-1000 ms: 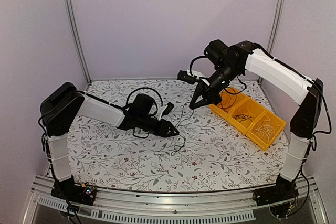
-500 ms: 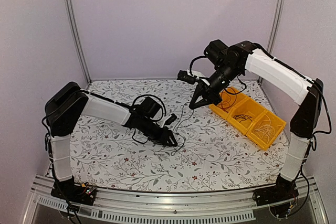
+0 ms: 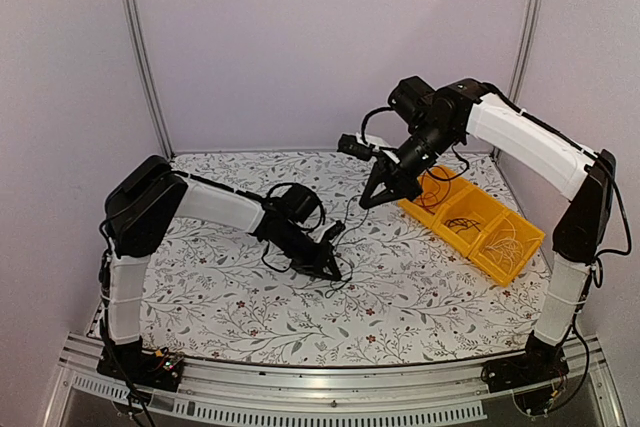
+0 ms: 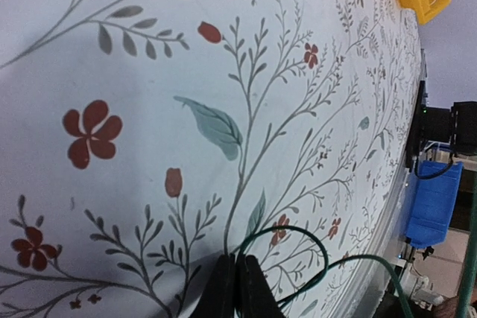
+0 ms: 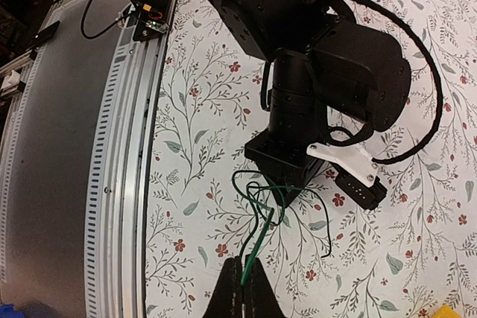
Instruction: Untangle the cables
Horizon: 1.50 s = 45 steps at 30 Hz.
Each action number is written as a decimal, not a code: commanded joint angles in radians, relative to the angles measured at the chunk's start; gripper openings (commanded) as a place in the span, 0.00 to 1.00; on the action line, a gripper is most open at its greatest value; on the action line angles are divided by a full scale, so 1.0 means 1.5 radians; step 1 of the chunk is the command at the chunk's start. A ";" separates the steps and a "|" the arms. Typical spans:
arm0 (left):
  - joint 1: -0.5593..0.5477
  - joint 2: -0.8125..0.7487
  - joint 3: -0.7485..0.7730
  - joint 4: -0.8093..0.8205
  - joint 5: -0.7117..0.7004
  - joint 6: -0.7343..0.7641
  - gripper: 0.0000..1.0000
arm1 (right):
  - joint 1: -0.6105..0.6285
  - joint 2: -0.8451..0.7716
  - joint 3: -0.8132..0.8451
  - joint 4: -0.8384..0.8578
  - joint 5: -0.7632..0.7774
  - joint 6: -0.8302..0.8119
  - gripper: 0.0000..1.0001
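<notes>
The cables [image 3: 348, 235] are thin green and dark strands hanging from my raised right gripper [image 3: 367, 203] down to the floral tabletop. In the right wrist view that gripper [image 5: 244, 279] is shut on a bright green cable [image 5: 257, 237], with dark strands looping beside it. Below it, my left gripper [image 3: 337, 273] rests low on the table at the bottom of the strands. In the left wrist view its jaws [image 4: 237, 264] are pressed together at the cloth, and a dark green cable [image 4: 291, 228] loops out from between the tips.
A yellow divided bin [image 3: 519, 221] with coiled wires in its compartments stands at the right, just behind the right gripper. The metal front rail [image 5: 127, 184] runs along the near table edge. The left arm's camera and thick black lead [image 5: 417, 57] lie under the right gripper.
The left gripper moved down and toward the front to the foot of the hanging strands, then shut. The right arm has held still with the cable.
</notes>
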 commanded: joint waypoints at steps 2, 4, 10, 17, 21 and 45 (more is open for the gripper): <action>0.001 -0.012 -0.008 -0.065 -0.047 0.019 0.00 | 0.005 -0.021 -0.024 0.008 0.016 -0.003 0.00; 0.016 -0.037 -0.024 -0.080 -0.087 0.031 0.00 | 0.003 -0.032 -0.038 0.001 0.035 -0.004 0.00; 0.147 -0.201 -0.196 -0.062 -0.202 0.009 0.00 | -0.098 -0.113 -0.133 -0.006 0.071 -0.016 0.00; 0.260 -0.271 -0.315 -0.054 -0.262 -0.001 0.00 | -0.328 -0.131 -0.114 -0.013 0.096 -0.021 0.00; 0.279 -0.262 -0.332 -0.038 -0.273 -0.009 0.00 | -0.416 -0.109 -0.062 0.002 0.126 0.011 0.00; 0.282 -0.208 -0.261 0.009 -0.231 -0.009 0.00 | -0.450 -0.186 0.098 0.018 0.041 0.059 0.00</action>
